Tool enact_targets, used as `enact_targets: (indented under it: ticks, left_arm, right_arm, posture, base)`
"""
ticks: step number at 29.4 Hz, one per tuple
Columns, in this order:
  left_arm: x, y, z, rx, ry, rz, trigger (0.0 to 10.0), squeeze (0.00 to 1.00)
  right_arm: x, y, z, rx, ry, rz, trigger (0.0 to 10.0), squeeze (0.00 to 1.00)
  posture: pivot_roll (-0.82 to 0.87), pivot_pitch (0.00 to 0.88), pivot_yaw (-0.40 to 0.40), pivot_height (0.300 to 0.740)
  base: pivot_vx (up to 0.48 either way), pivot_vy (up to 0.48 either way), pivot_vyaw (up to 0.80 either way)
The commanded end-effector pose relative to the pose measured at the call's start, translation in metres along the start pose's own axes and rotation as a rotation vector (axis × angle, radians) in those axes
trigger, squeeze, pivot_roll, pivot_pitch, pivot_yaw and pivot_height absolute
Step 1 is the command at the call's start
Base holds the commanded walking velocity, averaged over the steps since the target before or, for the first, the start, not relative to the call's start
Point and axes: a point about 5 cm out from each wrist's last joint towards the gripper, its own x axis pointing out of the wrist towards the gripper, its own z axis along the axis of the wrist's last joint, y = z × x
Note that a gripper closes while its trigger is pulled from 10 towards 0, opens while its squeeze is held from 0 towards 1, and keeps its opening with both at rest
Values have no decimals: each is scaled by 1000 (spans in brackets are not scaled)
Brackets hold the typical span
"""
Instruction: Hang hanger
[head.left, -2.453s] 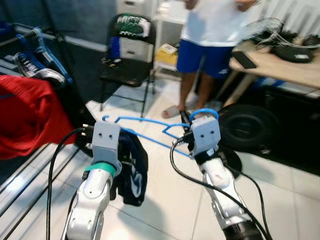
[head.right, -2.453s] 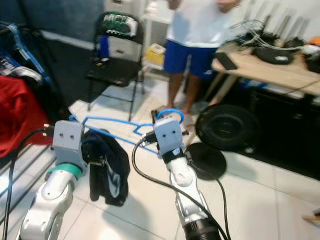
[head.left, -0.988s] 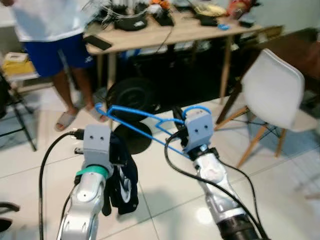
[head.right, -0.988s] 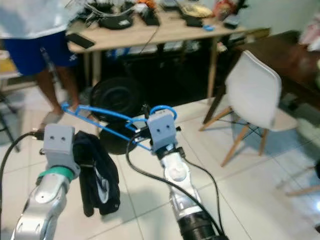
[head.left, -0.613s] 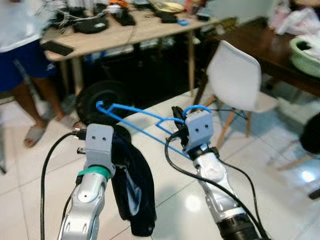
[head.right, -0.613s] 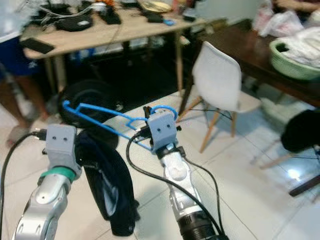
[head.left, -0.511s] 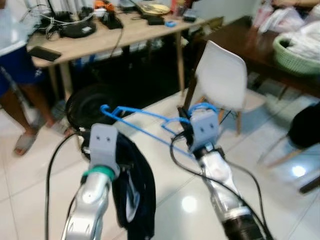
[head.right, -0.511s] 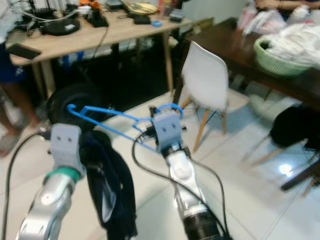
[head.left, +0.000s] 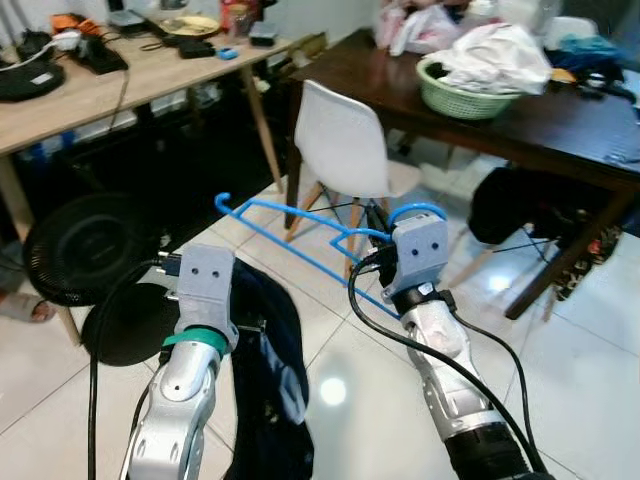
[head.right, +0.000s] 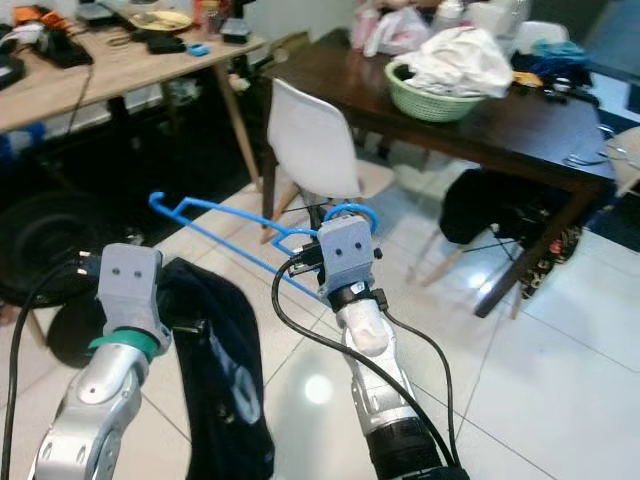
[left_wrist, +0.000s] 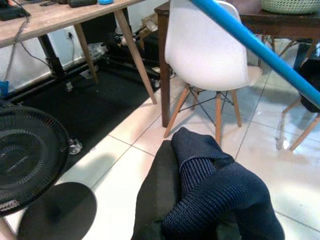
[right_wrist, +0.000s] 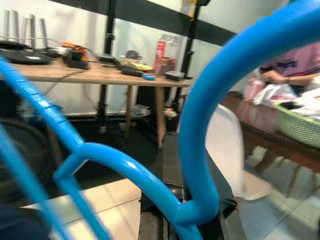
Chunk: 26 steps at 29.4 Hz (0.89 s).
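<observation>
The right gripper (head.left: 375, 245) is holding the blue plastic hanger (head.left: 290, 222) up in front of the robot, fingers pinching it at the neck just below the hook. The hook is curling up and over the grey camera block on that wrist, and the hanger's thin triangular frame is stretching out to the left and far side, ending in a small upturned tip. In the right wrist view the hanger (right_wrist: 200, 150) is showing as a thick glossy blue curve, with the black fingers clamped at its base.

The left gripper (head.right: 185, 300) is carrying a dark navy garment (head.left: 270, 380) that is hanging down limp below the wrist, well above the white tiled floor (head.left: 560, 380). In the left wrist view the garment (left_wrist: 210, 195) is bunching up in ribbed knit folds over the fingers, so I cannot tell whether they are pressed together or spread. One blue bar of the hanger (left_wrist: 250, 42) is crossing that view diagonally.

Ahead, a white moulded chair (head.left: 345, 150) on wooden legs is standing just beyond the hanger, beside a dark wooden table (head.left: 540, 110) bearing a green laundry basket (head.left: 470, 95) heaped with pale clothes. To the far left, a light wooden desk (head.left: 90, 85) with a black floor fan (head.left: 85, 250) near it.
</observation>
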Motion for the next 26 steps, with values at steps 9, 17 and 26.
enact_targets:
  ticks: [9, 17, 26]
  left_arm:
    - [2, 3, 16, -14, -35, 20, 10000, 0]
    - [4, 4, 21, -10, -46, 23, 10000, 0]
    - [3, 2, 19, -11, -33, 18, 10000, 0]
  right_arm:
    - [2, -3, 5, 41, -9, -37, 10000, 0]
    - [3, -4, 4, 21, -7, -30, 10000, 0]
    - [-1, -4, -3, 21, 26, -29, 10000, 0]
  posture:
    - [-13, 32, 41, 740]
    - [-14, 32, 40, 740]
    - [-21, 34, 42, 740]
  base:
    - [0, 0, 0]
    - [0, 0, -200]
    - [0, 0, -267]
